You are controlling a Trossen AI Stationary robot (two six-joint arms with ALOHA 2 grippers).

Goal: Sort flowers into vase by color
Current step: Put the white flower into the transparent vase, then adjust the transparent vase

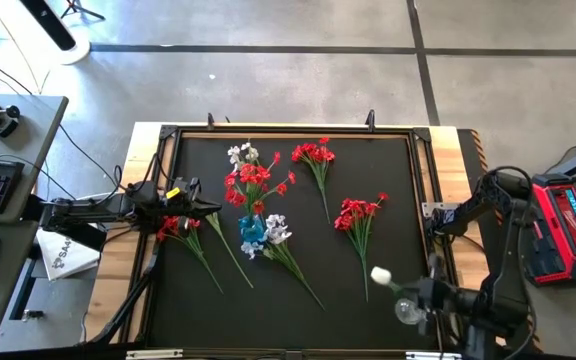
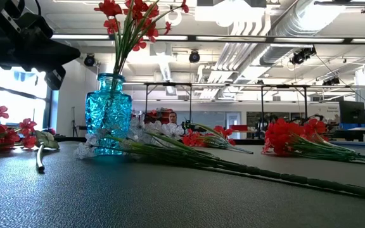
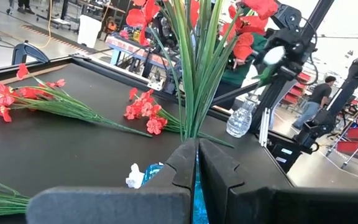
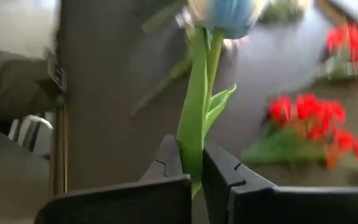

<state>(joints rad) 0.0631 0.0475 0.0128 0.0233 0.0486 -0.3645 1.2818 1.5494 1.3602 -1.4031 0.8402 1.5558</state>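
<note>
Mid-sort: we read the left gripper (image 3: 197, 163) closed on nothing, a red sprig (image 3: 194, 68) already in the blue vase (image 2: 109, 113), the right gripper (image 4: 191, 163) pinching a white flower (image 4: 225, 14) over a clear vase (image 1: 406, 309); next, lower the white flower.

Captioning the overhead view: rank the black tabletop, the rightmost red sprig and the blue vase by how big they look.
Largest: black tabletop.
Next: rightmost red sprig.
Smallest: blue vase, seen end-on from above.
</note>
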